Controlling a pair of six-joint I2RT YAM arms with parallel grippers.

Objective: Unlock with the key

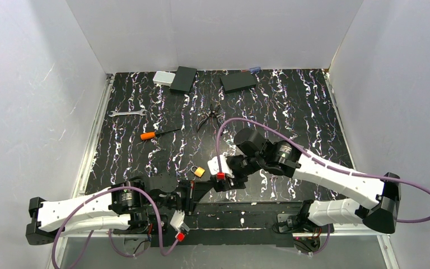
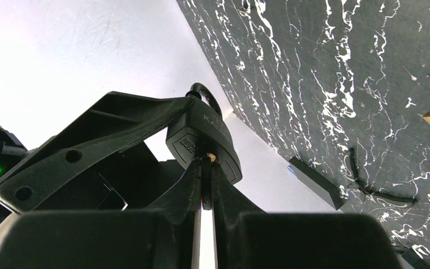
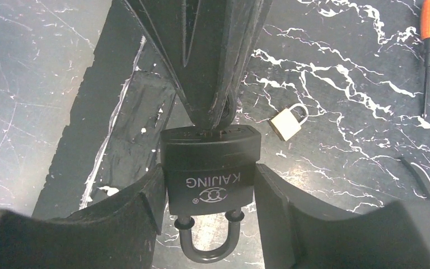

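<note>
A black KAIJING padlock (image 3: 211,168) is gripped by its sides in my right gripper (image 3: 210,185), shackle (image 3: 204,246) pointing back toward the wrist and seated in the body. My left gripper (image 2: 206,162) is shut on a thin dark key (image 2: 206,182) whose tip is at the brass keyhole in the padlock's bottom face (image 2: 204,140). In the right wrist view the left fingers (image 3: 207,67) press down onto the lock's end. In the top view the two grippers, left (image 1: 197,188) and right (image 1: 219,180), meet above the near middle of the table.
A small brass padlock (image 1: 198,171) lies just beyond the grippers. An orange screwdriver (image 1: 152,134), a wrench (image 1: 126,113) and pliers (image 1: 208,119) lie farther back. Two black boxes (image 1: 183,79) (image 1: 238,82) and a white box (image 1: 163,78) stand at the rear wall.
</note>
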